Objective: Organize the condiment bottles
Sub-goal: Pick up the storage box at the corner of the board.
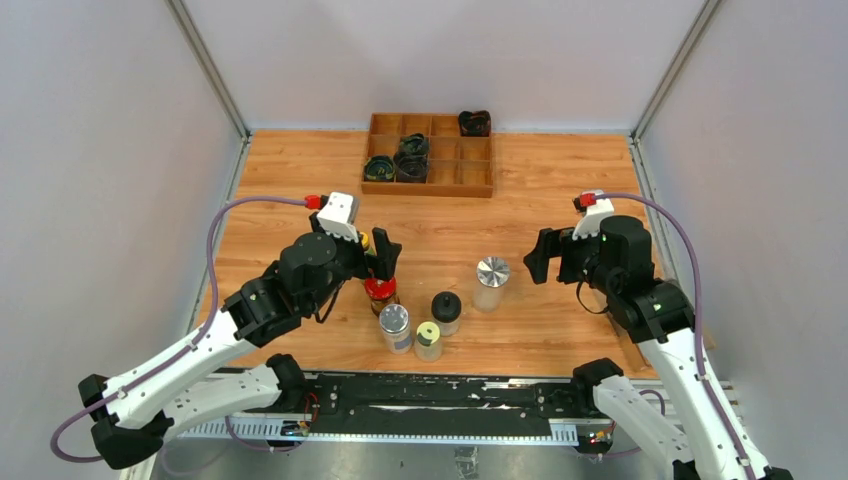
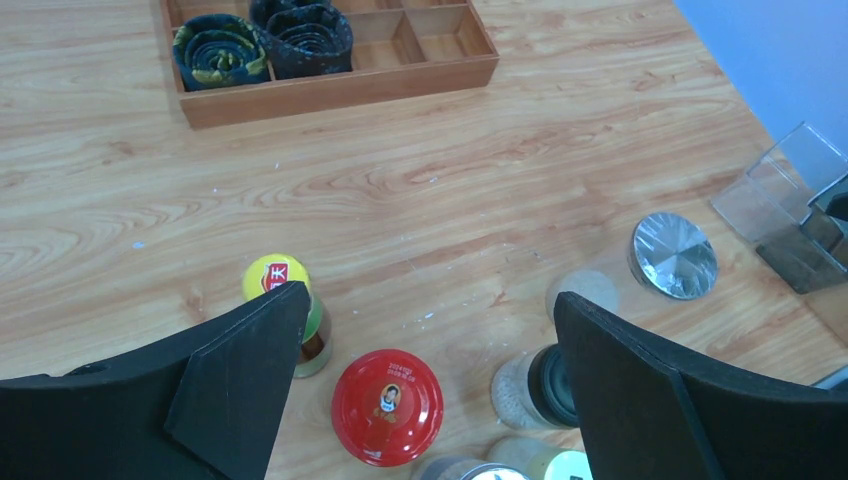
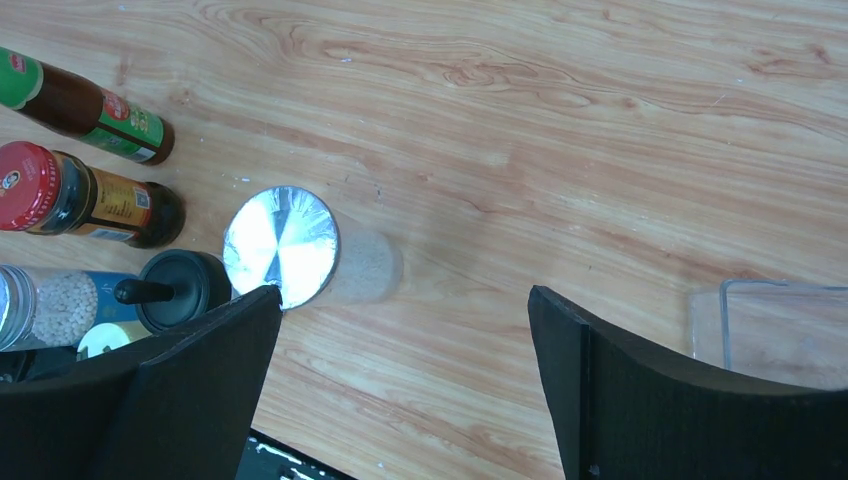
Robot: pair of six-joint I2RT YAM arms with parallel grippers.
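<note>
The condiment bottles stand grouped near the table's front. They are a red-capped jar point(image 1: 380, 290), a silver-lidded jar of white beads point(image 1: 394, 322), a pale-yellow-capped one point(image 1: 428, 335), a black domed one point(image 1: 446, 306) and a clear jar with a silver lid point(image 1: 491, 275). My left gripper point(image 1: 372, 262) hangs open above the red cap point(image 2: 387, 406). A yellow-capped green bottle point(image 2: 277, 280) sits by its left finger. My right gripper point(image 1: 550, 258) is open over bare wood, just right of the silver-lidded jar point(image 3: 280, 243). Neither gripper holds anything.
A wooden divided tray point(image 1: 430, 188) sits at the back with dark coiled bundles point(image 1: 400, 160) in some compartments. A clear plastic tray point(image 3: 770, 330) lies under the right arm at the table's right side. Metal frame posts stand at the back corners.
</note>
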